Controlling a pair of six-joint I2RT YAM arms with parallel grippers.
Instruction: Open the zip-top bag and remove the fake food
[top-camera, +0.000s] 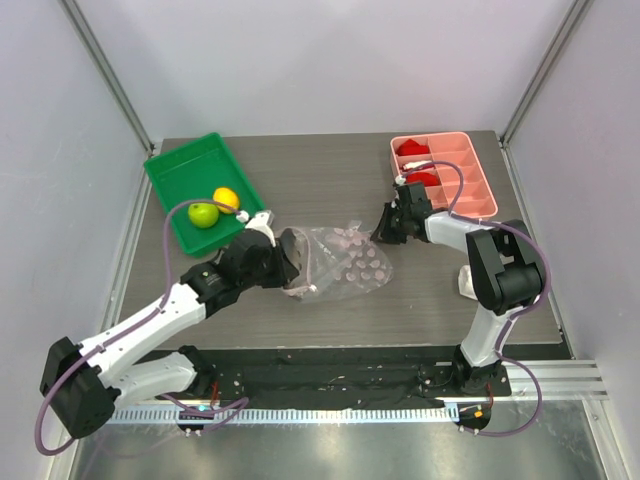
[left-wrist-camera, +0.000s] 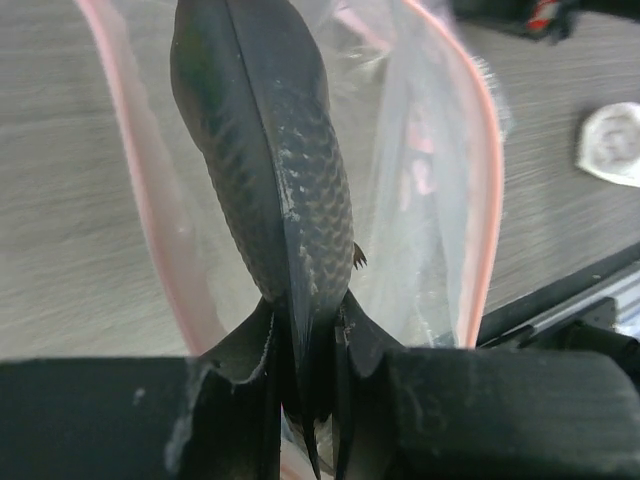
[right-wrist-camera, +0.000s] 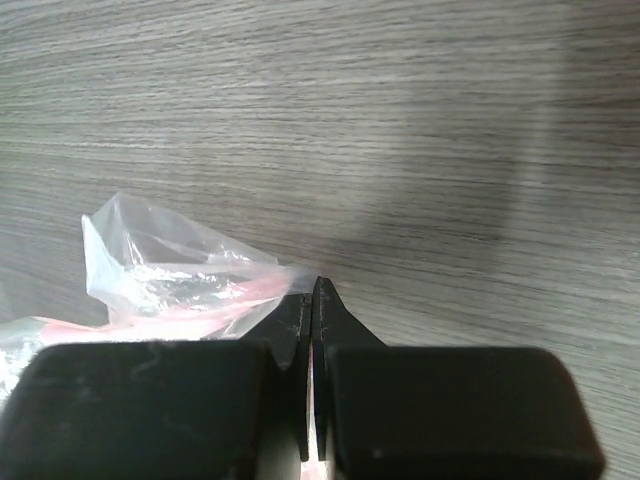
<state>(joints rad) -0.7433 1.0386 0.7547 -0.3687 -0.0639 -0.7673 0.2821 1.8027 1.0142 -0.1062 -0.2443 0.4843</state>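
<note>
The zip-top bag (top-camera: 345, 262) lies crumpled mid-table, clear with a pink zip strip. My left gripper (top-camera: 293, 262) is at its left end. In the left wrist view the shut fingers (left-wrist-camera: 250, 130) sit in the bag's open mouth, pinching a dark toy fish, and the pink strip (left-wrist-camera: 488, 180) loops around them. My right gripper (top-camera: 384, 232) is shut on the bag's right edge. The right wrist view shows the plastic (right-wrist-camera: 170, 270) bunched beside the closed fingertips (right-wrist-camera: 300, 312). The lime green fruit (top-camera: 203, 214) and the yellow-orange fruit (top-camera: 227, 199) lie in the green tray (top-camera: 180, 165).
A pink compartment tray (top-camera: 470, 170) with red-and-white toy pieces (top-camera: 412, 150) stands at the back right, just behind my right gripper. A small white object (top-camera: 466, 283) lies by the right arm. Grey walls enclose the table on three sides.
</note>
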